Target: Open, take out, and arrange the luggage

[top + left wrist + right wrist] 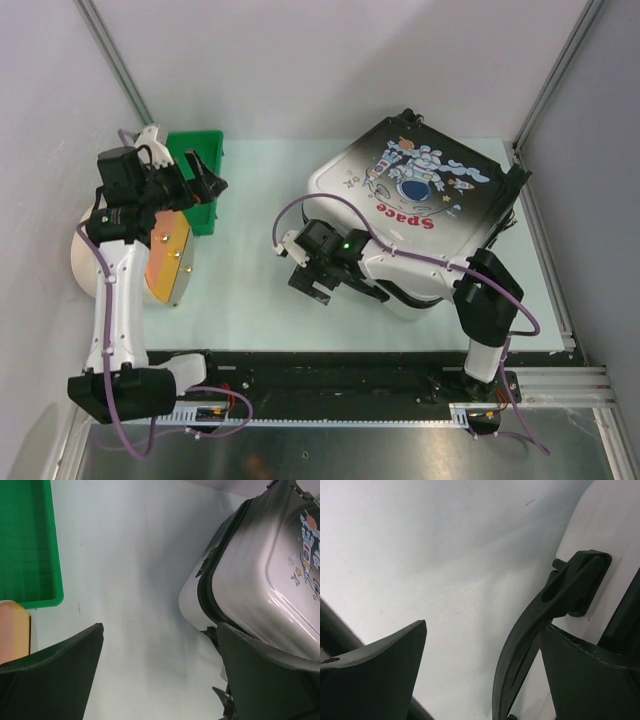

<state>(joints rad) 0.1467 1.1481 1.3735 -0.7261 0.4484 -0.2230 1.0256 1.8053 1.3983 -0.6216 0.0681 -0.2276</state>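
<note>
Right end effector [306, 284] apart (arm low, elbow bent) | luggage [420, 190] handle [570, 585] perhaps touching

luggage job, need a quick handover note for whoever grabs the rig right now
The left gripper is open and empty, hovering by the green tray, away from the luggage.
The right gripper is open at the luggage's near-left side. The black handle sits in the gap between its fingers, not clamped.
The luggage lies flat, print up, at the far right of the table, still shut.
Done: nothing visible yet.
Left: open it, take out whatever is inside, arrange it.
</note>
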